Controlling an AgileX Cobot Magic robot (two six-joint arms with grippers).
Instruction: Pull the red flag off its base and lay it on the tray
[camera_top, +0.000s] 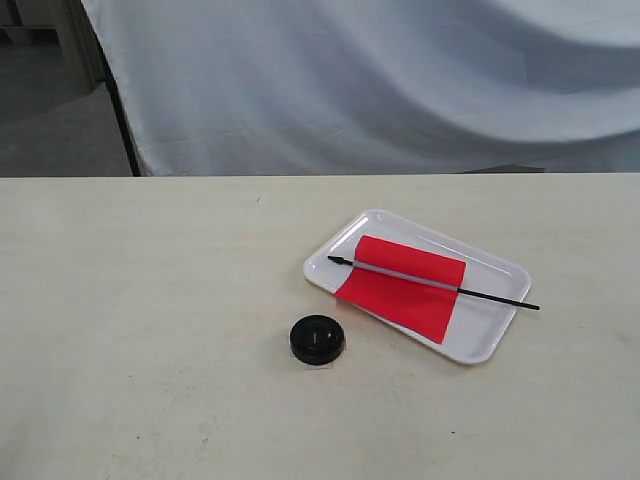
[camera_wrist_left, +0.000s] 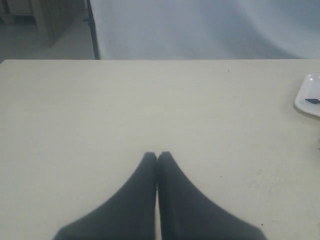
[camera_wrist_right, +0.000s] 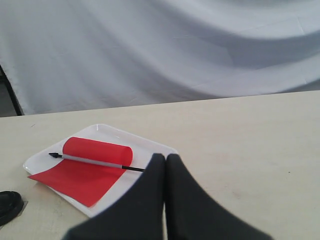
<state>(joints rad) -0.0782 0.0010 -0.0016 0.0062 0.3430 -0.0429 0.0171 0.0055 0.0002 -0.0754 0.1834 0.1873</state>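
The red flag (camera_top: 405, 280) lies flat across the white tray (camera_top: 495, 340), its pole running from the pointed black tip at the tray's left corner to past the right rim. The black round base (camera_top: 317, 339) sits on the table just left of the tray, with nothing in it. Neither gripper shows in the exterior view. The left gripper (camera_wrist_left: 157, 156) is shut and empty over bare table, with only the tray's corner (camera_wrist_left: 303, 100) and the flag's black tip (camera_wrist_left: 312, 101) at the frame's edge. The right gripper (camera_wrist_right: 166, 158) is shut and empty, its fingers covering part of the tray (camera_wrist_right: 35, 162) beside the flag (camera_wrist_right: 85, 172); the base (camera_wrist_right: 7, 206) shows at the edge.
A pale wooden table (camera_top: 150, 300) carries everything. A grey-white cloth backdrop (camera_top: 380, 80) hangs behind its far edge. A dark stand leg (camera_top: 122, 120) and floor show at the back left.
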